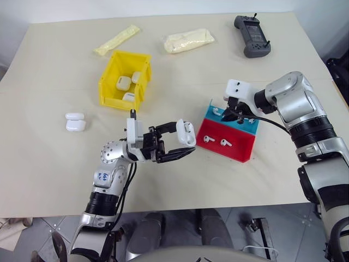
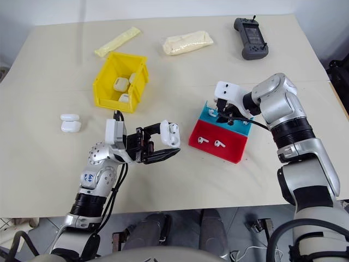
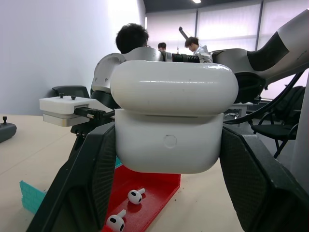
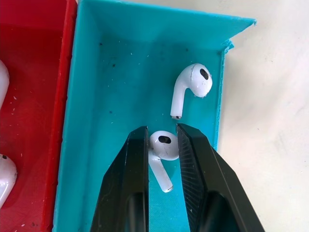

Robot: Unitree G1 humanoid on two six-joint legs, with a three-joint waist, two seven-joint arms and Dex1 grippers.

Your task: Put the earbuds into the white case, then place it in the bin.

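Beige table (image 1: 54, 164); on it: yellow bin (image 1: 124, 79), red-blue tray (image 1: 229, 136), spare case (image 1: 75, 122), two bags (image 1: 188, 40), controller (image 1: 252, 36).

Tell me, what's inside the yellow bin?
Inside the yellow bin sit three white cases, all with lids shut. The near wall covers part of the lowest one. Whether they hold earbuds cannot be seen.

silver-grey rounded arm shells, black ribbed joints, black cables, white wrist blocks, black two-fingered pincers.
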